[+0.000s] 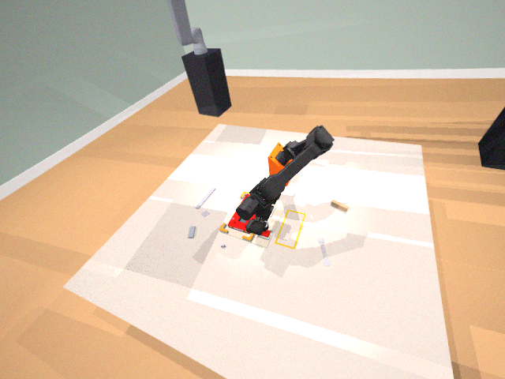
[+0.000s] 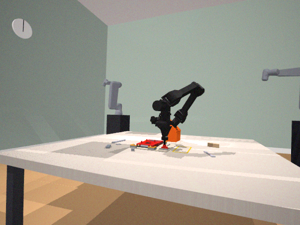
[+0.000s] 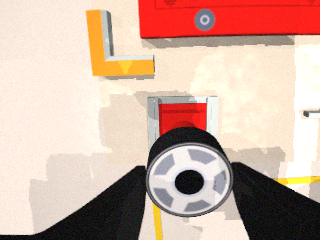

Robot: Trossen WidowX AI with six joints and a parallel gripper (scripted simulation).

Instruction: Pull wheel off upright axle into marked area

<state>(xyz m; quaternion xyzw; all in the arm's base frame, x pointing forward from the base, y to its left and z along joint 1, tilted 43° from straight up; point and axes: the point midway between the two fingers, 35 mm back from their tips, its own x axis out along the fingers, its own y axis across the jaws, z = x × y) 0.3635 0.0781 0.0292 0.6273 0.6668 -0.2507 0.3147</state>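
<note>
Directly above the small red base [image 3: 182,116], gripper [image 3: 188,182] clamped on the wheel [image 3: 189,179], both black fingers flanking it; yellow marked area [image 1: 289,228] just beside on counter [image 1: 285,309].

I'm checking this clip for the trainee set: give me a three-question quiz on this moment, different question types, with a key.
1. True or false: the gripper is shut on the wheel.
2. Multiple choice: in the wrist view, directly behind the wheel lies A) a small red base in a grey frame, B) a wooden block, C) the orange housing.
3. Fill in: the marked area is outlined in ____.

Key: 1 true; 2 A; 3 yellow.
</note>
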